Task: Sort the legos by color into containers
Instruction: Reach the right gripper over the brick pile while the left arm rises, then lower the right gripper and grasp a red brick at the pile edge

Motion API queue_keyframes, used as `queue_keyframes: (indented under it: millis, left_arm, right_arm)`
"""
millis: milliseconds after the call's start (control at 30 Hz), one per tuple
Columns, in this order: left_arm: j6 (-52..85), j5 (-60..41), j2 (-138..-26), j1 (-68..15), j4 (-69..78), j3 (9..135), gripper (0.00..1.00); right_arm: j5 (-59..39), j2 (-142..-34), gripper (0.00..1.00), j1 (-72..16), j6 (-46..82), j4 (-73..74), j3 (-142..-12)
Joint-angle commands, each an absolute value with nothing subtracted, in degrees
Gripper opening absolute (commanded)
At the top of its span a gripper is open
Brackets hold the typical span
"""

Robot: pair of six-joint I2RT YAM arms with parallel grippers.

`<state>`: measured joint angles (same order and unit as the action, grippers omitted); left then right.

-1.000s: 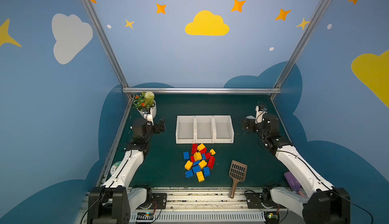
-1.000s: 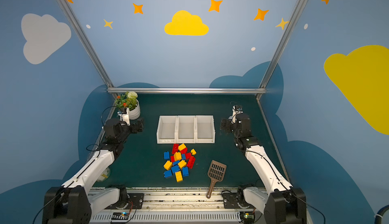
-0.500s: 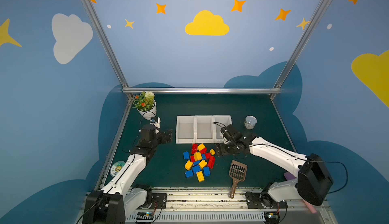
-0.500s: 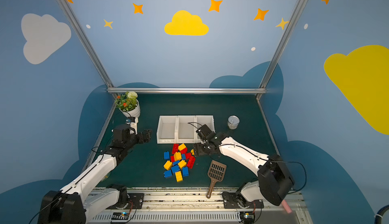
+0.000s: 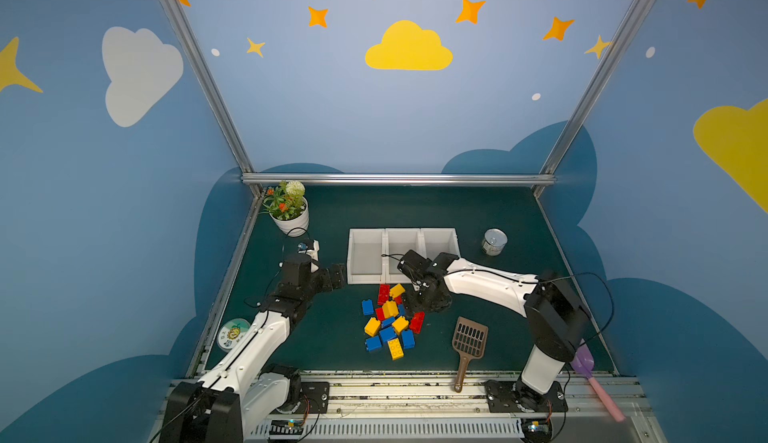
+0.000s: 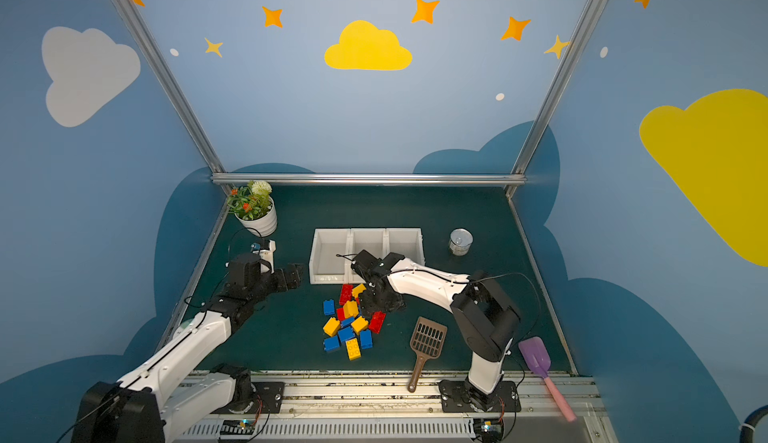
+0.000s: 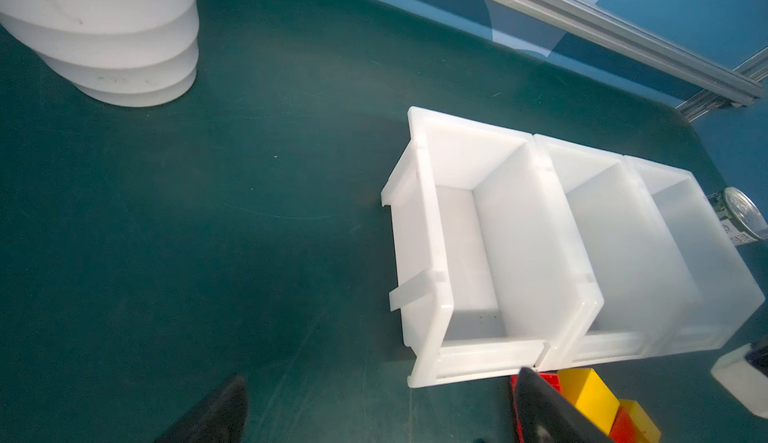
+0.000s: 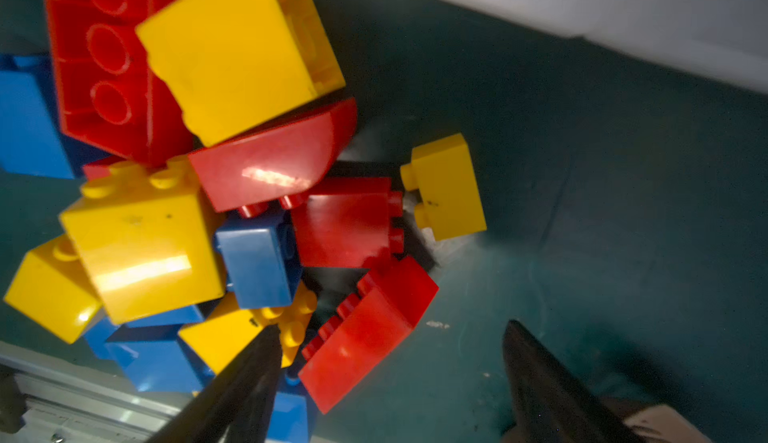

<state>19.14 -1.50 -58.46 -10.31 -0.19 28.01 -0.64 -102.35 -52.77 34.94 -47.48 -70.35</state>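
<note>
A pile of red, yellow and blue legos [image 5: 388, 316] [image 6: 349, 320] lies on the green mat in front of three white containers [image 5: 351, 254] [image 6: 316, 254], whose compartments show nothing inside. My right gripper [image 5: 413, 306] [image 6: 370, 303] is down at the pile's right edge. In the right wrist view it [image 8: 390, 326] is open, its fingers either side of a red lego [image 8: 365, 333], with a gap on one side. My left gripper [image 5: 337, 274] [image 7: 380, 376] is open over bare mat, just left of the containers' front corner.
A potted plant [image 5: 291, 216] stands at the back left and a tin can [image 5: 494, 242] right of the containers. A brown slotted scoop [image 5: 469, 341] lies front right of the pile. A purple scoop [image 5: 582, 364] and a round disc [image 5: 233, 333] lie at the mat's edges.
My right arm swung from the back right corner across to the pile and came down onto it, uncovering the tin can. My left gripper moved forward toward the containers' left side.
</note>
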Motion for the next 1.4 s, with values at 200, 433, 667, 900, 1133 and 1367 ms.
queue_keyframes:
  millis: [200,433,667,900,1133,1367]
  left_arm:
    - [20.72,-1.32,-57.77,-11.01,-0.21,26.68,1.0]
    - [21.25,-1.21,-57.76,-11.16,0.0,26.37,1.0]
    - [21.71,-1.32,-57.4,-11.25,-0.09,25.97,1.0]
    - [22.14,-1.41,-56.45,-11.35,0.0,24.98,1.0]
    - [22.77,-1.41,-54.97,-11.42,0.0,23.76,1.0]
    - [23.44,-1.32,-54.96,-11.51,0.18,23.3,1.0]
  right_arm:
    - [2.55,-101.58,0.76,-51.67,38.6,-52.91,-68.88]
    - [0.94,-98.49,0.71,-51.11,39.57,-50.73,-65.94]
    - [0.01,-99.29,0.75,-53.41,39.35,-50.01,-66.95]
    - [-0.62,-100.41,0.73,-54.03,40.89,-50.98,-66.58]
    - [-0.66,-100.92,0.66,-54.06,42.71,-51.5,-65.23]
    - [-1.22,-100.28,0.53,-53.29,43.17,-50.5,-63.76]
